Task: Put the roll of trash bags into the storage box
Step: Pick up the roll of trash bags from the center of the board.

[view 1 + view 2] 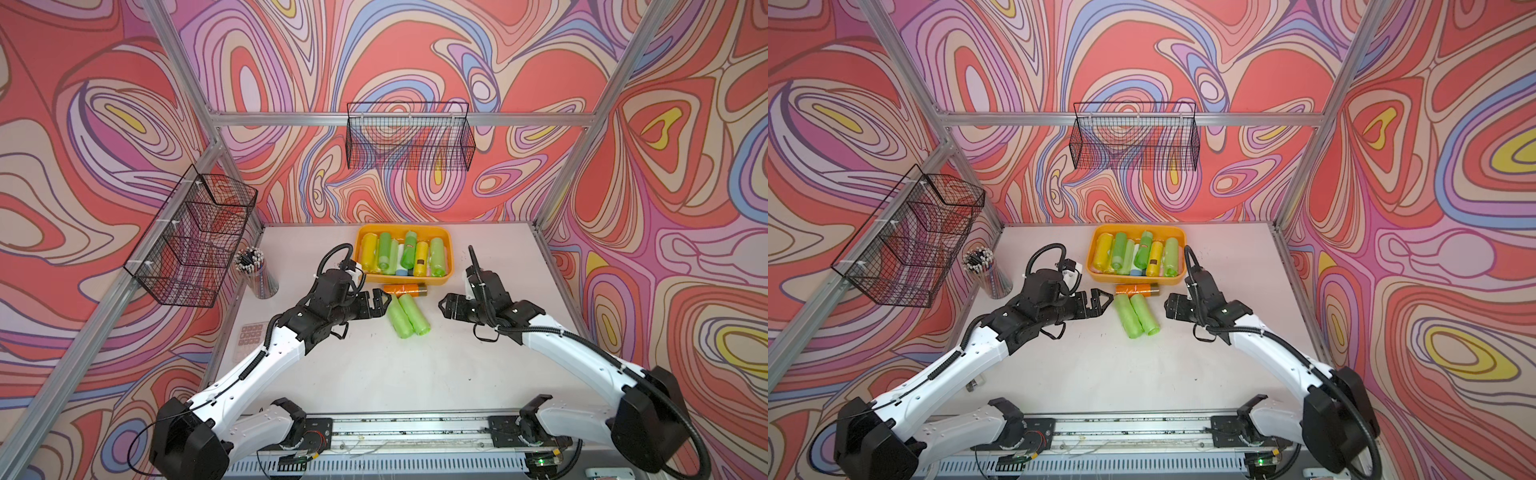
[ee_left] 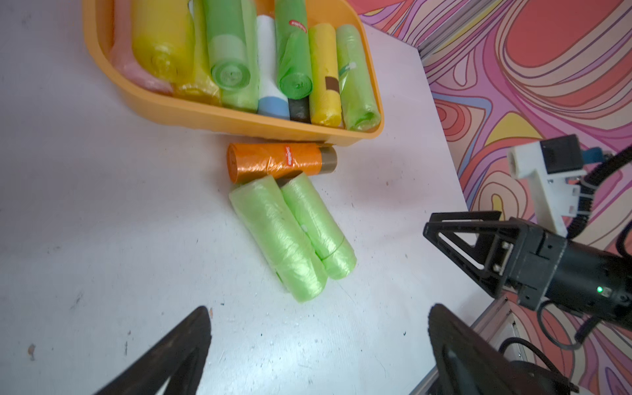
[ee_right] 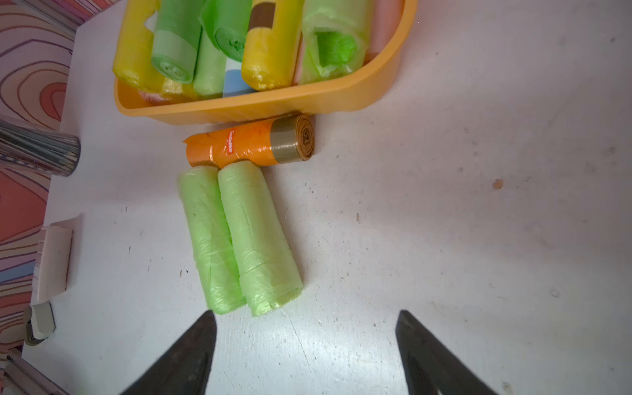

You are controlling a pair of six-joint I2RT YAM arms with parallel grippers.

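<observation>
Trash-bag rolls [image 1: 407,316] (beside storage box [image 1: 428,279]) lie between left claw [image 1: 384,306] and right claw [image 1: 442,306], both released.

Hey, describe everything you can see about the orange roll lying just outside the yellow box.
The orange roll is a tight cylinder of thin, wrinkled, glossy plastic film with a small red label and an olive-brown band at one end, where the wound spiral shows. It lies on its side on the white table, parallel to the near wall of the storage box and apparently touching it. Two light green rolls butt end-on against its other side.
</observation>
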